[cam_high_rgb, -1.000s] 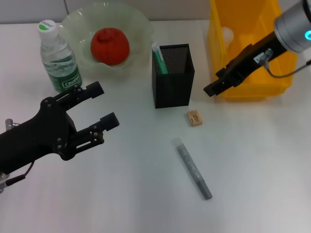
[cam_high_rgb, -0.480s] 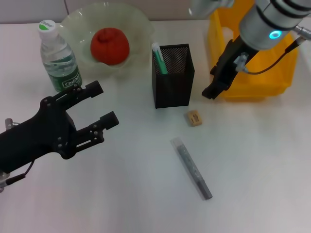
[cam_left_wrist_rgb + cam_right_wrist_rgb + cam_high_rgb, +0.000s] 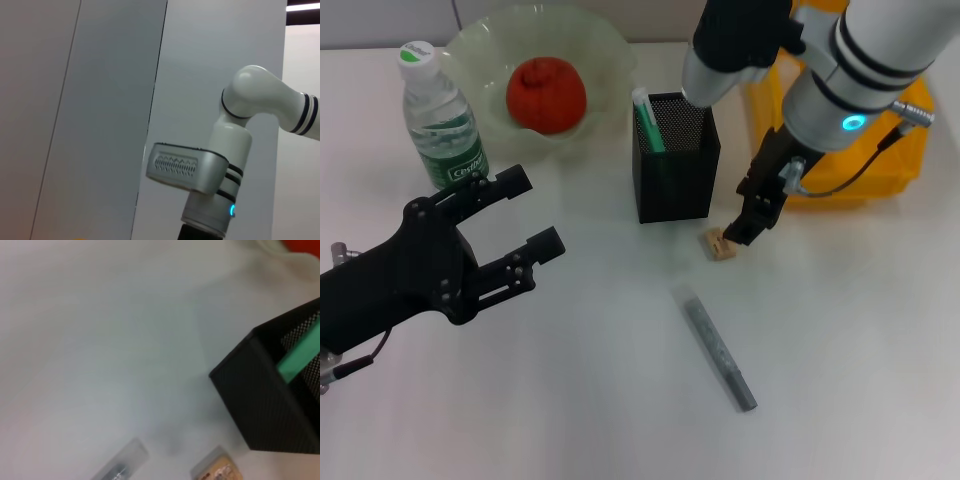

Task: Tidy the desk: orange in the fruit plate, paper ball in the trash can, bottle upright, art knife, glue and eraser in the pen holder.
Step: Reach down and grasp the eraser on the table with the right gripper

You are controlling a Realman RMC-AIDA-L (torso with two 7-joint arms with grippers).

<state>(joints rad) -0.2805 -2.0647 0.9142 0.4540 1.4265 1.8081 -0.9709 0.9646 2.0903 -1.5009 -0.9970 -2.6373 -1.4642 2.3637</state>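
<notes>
Two items wait on the desk [image 3: 880, 400] as your right end effector [image 3: 737, 232] closes in on the eraser [image 3: 719, 245].

You have the tip at the eraser's right edge, near the pen holder [image 3: 675, 157]; whether its fingers are spread cannot be told. Come down off-centre and you could flick the small block away or clip the holder's wall. A grey stick [image 3: 718, 347], knife or glue, lies nearer. Your left end effector [image 3: 520, 215] hangs spread and idle at left. Orange [image 3: 546, 94] in fruit plate [image 3: 605, 45]; bottle [image 3: 440, 117] upright.
</notes>
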